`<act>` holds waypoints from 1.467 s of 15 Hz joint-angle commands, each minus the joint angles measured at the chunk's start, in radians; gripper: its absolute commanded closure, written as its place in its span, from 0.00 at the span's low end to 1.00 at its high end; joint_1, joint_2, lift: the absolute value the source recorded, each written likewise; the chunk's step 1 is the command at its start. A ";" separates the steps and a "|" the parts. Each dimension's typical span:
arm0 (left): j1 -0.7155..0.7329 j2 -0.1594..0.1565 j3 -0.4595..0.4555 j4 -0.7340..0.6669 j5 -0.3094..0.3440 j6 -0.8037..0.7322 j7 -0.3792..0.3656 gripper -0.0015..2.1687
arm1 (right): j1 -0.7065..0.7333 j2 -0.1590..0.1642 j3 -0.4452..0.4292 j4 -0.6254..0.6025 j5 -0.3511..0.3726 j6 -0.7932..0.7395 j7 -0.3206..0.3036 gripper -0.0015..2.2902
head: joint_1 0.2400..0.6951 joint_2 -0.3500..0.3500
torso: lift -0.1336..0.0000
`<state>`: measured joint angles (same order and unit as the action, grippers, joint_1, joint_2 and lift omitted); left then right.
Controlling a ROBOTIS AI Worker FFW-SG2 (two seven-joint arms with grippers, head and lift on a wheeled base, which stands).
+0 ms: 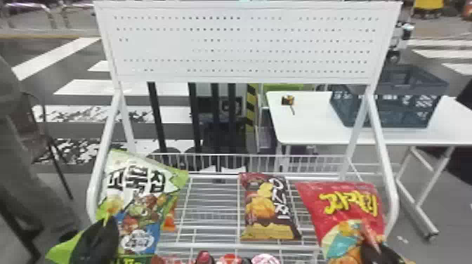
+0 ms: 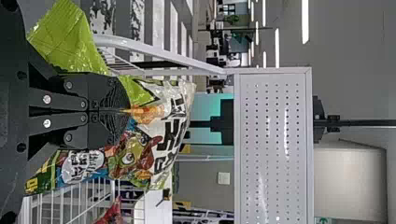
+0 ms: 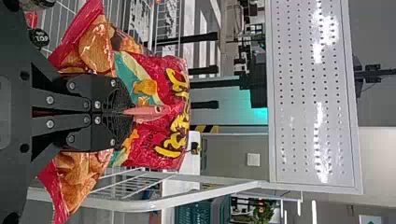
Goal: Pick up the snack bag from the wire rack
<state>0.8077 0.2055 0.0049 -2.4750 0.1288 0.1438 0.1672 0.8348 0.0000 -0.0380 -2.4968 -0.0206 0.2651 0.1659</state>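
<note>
Gripping 2 snack bags at once, 1 on each side of the wire rack (image 1: pixel 224 247). Clenched on the green-and-white bag (image 1: pixel 140 196) with the left hand (image 2: pixel 125 110), pinching the front film between 2 black fingers. Clenched likewise on the red bag (image 1: pixel 346 207) with the right hand (image 3: pixel 128 112), with the film bunched into a narrow ridge at the fingertips. Both bags roughly upright and a little tilted, near opposite ends of the rack. Lying between them, on the wires and in neither hand, a brown bag (image 1: pixel 267 210). Farther forward, along the near edge, some small packed goods (image 1: pixel 203 258).

Probably at the grasp step, with the lift either next or only just begun; impossible to tell from here about contact between the held bags and the wires below. Only 1 bag named in the task, yet 2 held.

Next, by this judgement: keep both hands closed, raise slowly and level, then draw back only once clear of the rack. Watch for slipping, given just a fold of slick film to hold by. Watch also for rubbing against the white side frame (image 1: pixel 394 196), and for nudging the brown bag on the way up.
</note>
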 commanded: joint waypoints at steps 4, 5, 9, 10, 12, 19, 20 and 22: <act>0.014 0.000 -0.002 -0.010 -0.008 -0.003 0.000 0.75 | 0.043 0.001 -0.006 -0.020 -0.012 -0.030 0.000 0.92 | 0.57 0.50 | 1.00; 0.018 0.000 -0.002 -0.012 -0.009 -0.003 0.000 0.75 | 0.044 0.001 -0.006 -0.020 -0.012 -0.033 0.001 0.92 | 0.57 0.50 | 1.00; 0.027 0.000 -0.002 -0.022 -0.014 -0.006 0.000 0.75 | 0.049 0.001 -0.006 -0.022 -0.012 -0.045 0.001 0.92 | 0.57 0.50 | 1.00; 0.028 0.002 -0.002 -0.024 -0.015 -0.006 0.000 0.75 | 0.052 0.001 -0.006 -0.022 -0.013 -0.048 0.003 0.92 | 0.57 0.50 | 1.00; 0.031 0.000 -0.002 -0.025 -0.015 -0.006 0.002 0.75 | 0.055 0.001 -0.006 -0.024 -0.013 -0.051 0.003 0.92 | 0.57 0.50 | 1.00; 0.036 0.000 -0.002 -0.030 -0.018 -0.009 0.002 0.75 | 0.061 0.001 -0.006 -0.027 -0.021 -0.066 0.004 0.92 | 0.57 0.50 | 1.00; 0.036 0.000 -0.002 -0.030 -0.018 -0.009 0.002 0.75 | 0.063 0.001 -0.006 -0.027 -0.021 -0.066 0.004 0.92 | 0.57 0.50 | 1.00; 0.036 0.000 -0.002 -0.030 -0.018 -0.009 0.002 0.75 | 0.063 0.001 -0.006 -0.027 -0.021 -0.072 0.004 0.92 | 0.57 0.50 | 1.00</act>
